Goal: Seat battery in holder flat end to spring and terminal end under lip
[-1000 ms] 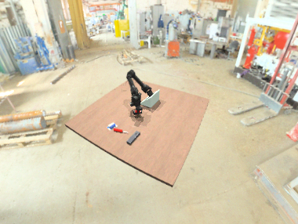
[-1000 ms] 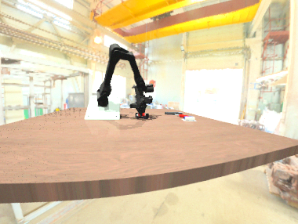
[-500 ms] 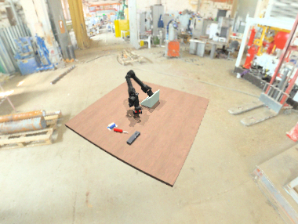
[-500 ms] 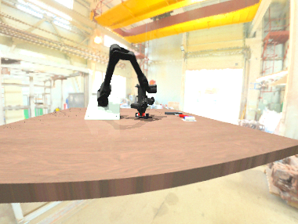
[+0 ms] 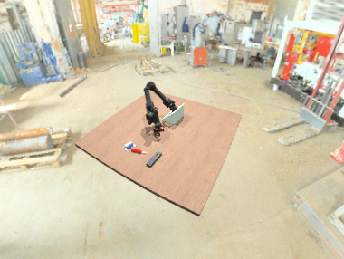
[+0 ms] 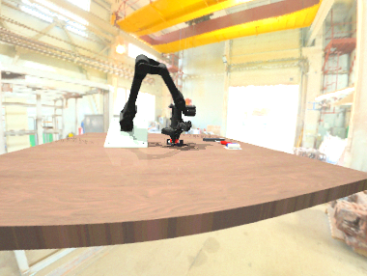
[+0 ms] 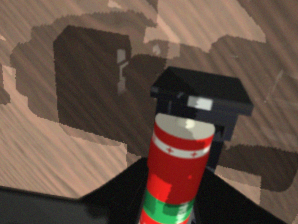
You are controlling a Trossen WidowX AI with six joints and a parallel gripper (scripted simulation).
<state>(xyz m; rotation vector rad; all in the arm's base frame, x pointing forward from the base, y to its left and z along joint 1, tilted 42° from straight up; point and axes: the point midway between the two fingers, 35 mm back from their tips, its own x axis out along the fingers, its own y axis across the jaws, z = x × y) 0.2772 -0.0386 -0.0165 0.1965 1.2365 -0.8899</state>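
End effector (image 5: 157,129) (image 6: 175,142) (image 7: 170,169) is gripping the batt. (image 7: 176,172) over the holder (image 7: 200,92); tilt (prob. slight) is risking term. end jamming on lip.

The bent arm (image 5: 150,96) (image 6: 136,92) points its jaws (image 5: 157,130) (image 6: 175,142) downward, clamped shut on something.

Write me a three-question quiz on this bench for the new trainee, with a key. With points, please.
1. Multiple choice: what colour is the lower band on the red battery (image 5: 158,129) (image 6: 177,141) (image 7: 180,165) in the wrist view? a) green b) yellow c) purple
2. True or false: the claw (image 5: 158,130) (image 6: 175,143) (image 7: 170,169) holds nothing.
3. Fill in: in the top view, the ____ lies between the blue-and-white item (image 5: 129,146) (image 6: 233,146) and the dark bar (image 5: 154,158) (image 6: 213,139).

Key: 1 a; 2 false; 3 red-handled tool (image 5: 136,150) (image 6: 223,142).
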